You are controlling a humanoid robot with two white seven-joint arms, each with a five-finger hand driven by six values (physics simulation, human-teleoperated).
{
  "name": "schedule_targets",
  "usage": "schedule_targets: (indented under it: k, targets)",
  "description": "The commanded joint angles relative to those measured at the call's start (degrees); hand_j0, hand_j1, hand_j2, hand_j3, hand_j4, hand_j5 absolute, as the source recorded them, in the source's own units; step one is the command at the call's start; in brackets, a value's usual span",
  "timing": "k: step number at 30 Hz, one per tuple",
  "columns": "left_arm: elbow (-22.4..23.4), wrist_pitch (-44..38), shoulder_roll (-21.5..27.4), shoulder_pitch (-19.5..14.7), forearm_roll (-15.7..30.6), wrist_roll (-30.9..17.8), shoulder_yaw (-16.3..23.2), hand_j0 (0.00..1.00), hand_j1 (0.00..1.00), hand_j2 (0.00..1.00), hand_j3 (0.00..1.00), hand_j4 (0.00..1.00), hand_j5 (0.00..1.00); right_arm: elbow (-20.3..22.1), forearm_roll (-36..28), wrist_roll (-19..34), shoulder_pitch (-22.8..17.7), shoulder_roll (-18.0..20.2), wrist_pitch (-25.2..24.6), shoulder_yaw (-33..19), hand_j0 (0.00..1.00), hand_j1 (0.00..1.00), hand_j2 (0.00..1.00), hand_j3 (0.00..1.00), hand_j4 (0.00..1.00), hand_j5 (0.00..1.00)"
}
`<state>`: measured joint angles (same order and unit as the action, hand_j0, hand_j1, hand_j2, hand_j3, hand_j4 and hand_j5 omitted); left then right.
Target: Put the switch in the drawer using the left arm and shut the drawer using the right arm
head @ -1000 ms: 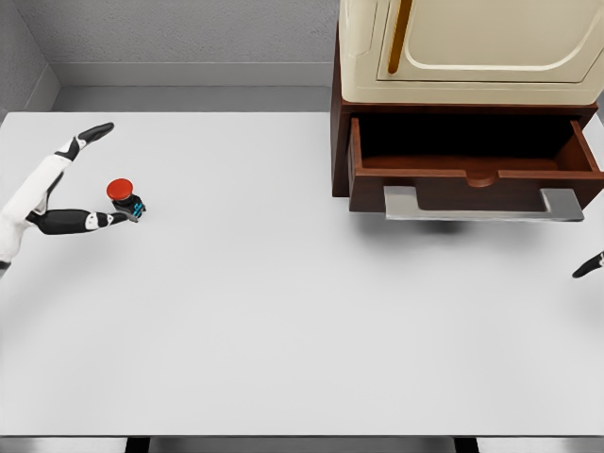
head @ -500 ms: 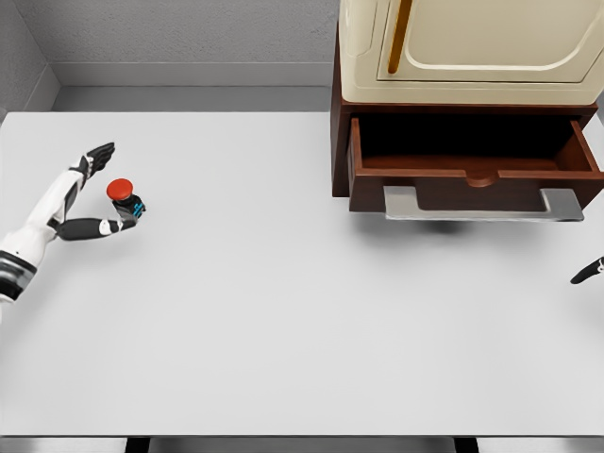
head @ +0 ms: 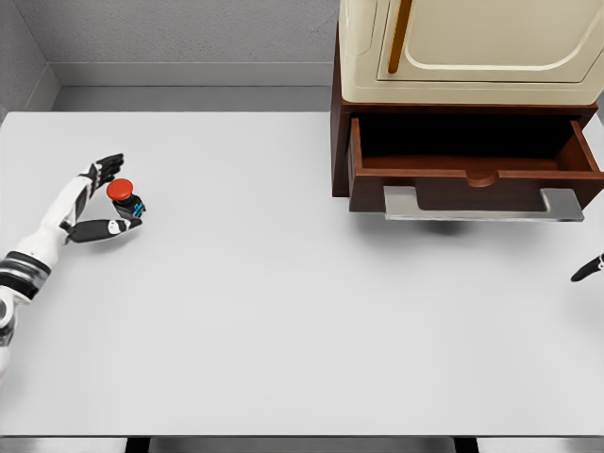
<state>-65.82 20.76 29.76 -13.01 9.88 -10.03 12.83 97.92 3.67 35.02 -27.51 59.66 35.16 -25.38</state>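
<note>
At the table's [head: 283, 330] far left, my left hand [head: 90, 203] brackets the switch [head: 124, 197], fingers spread, seemingly not yet gripping. I'd close squarely round its base before lifting toward the open drawer [head: 472, 160].

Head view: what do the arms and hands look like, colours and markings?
Left arm: white shell, a black-and-grey band at the wrist. Left hand: white back, slim black fingers with white segments. Right hand: only a dark tip at the frame edge.
</note>
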Motion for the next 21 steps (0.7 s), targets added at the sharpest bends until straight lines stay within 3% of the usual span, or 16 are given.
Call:
schedule_targets:
  k: [1, 7, 8, 16, 21]
  targets:
    - [0.1, -0.4, -0.3, 0.0, 0.2, 0.0, 0.0, 0.82, 0.82, 0.82, 0.82, 0.82, 0.82, 0.1, -0.6, 0.0, 0.1, 1.1, -0.2, 0.6, 0.67, 0.67, 0.67, 0.67, 0.67, 0.67]
    - [1.3, -0.5, -0.4, -0.4, 0.3, 0.0, 0.0, 0.81, 0.81, 0.81, 0.81, 0.81, 0.81, 0.3, -0.6, 0.0, 0.8, 1.6, -0.2, 2.0, 0.67, 0.67, 0.67, 0.67, 0.67, 0.67]
    - [1.7, -0.5, -0.4, -0.4, 0.4, 0.0, 0.0, 0.81, 0.81, 0.81, 0.81, 0.81, 0.81, 0.4, -0.6, 0.0, 1.4, 3.2, -0.2, 2.1, 0.67, 0.67, 0.67, 0.67, 0.67, 0.67]
    - [1.7, -0.4, -0.8, -0.2, 1.2, 0.0, 0.0, 0.68, 0.68, 0.68, 0.68, 0.68, 0.68, 0.4, -0.6, 0.0, 6.7, 6.0, -0.2, 8.9, 0.67, 0.67, 0.67, 0.67, 0.67, 0.67]
    - [1.6, -0.4, -1.6, -0.1, 1.2, 0.0, 0.0, 0.65, 0.65, 0.65, 0.65, 0.65, 0.65, 0.4, -0.6, 0.0, 7.6, 6.1, -0.2, 9.3, 0.68, 0.68, 0.68, 0.68, 0.68, 0.68]
